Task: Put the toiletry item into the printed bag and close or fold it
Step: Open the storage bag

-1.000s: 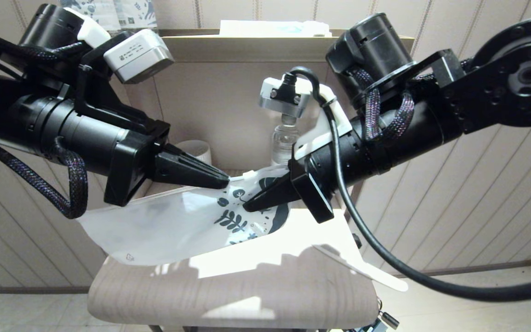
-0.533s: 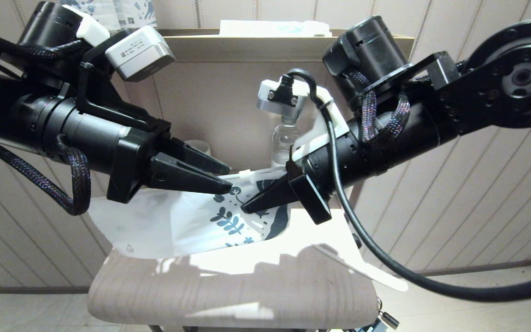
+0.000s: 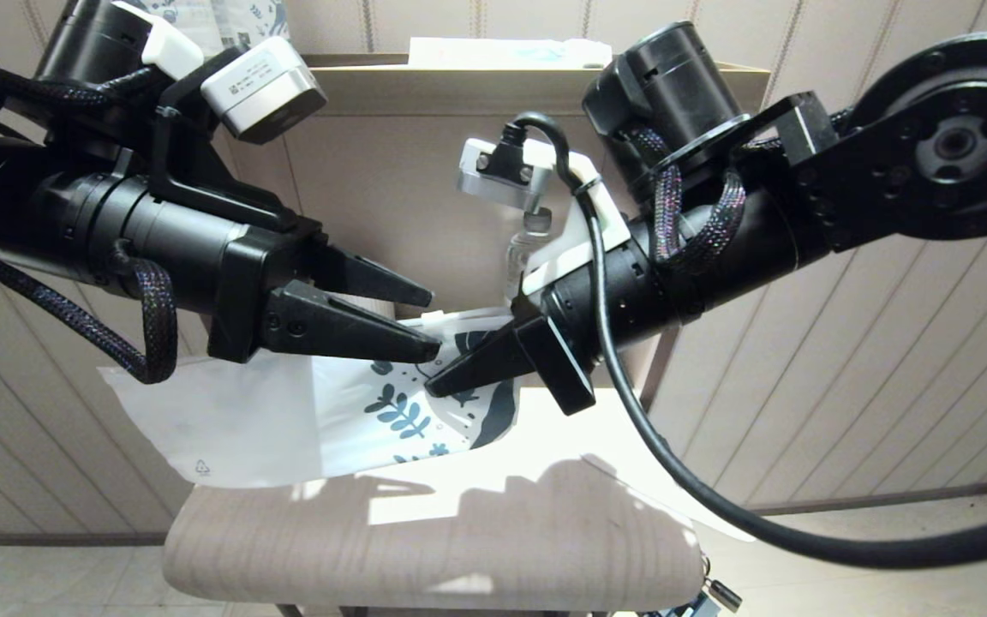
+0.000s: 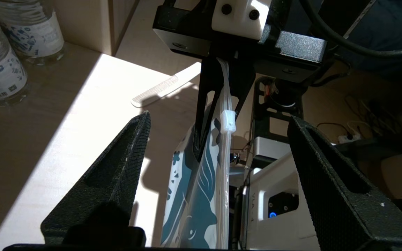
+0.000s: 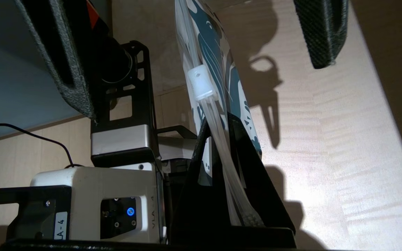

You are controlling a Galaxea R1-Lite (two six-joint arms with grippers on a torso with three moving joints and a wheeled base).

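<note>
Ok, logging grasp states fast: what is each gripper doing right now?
Left gripper: open, fingers apart on either side of the printed bag, not gripping it.
Right gripper: shut on the printed bag's zipper-strip edge, holding it up.

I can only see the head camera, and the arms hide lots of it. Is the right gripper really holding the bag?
Observer: Yes. The right wrist view shows the right gripper shut on the top strip of the printed bag.
Operator: What about the left one?
Observer: The left gripper is open. The strip runs through the gap between its fingers and touches neither.
Operator: Is the white stick inside the bag?
Observer: No. The left wrist view shows the toiletry item, a white comb, lying on the table outside the bag.
</note>
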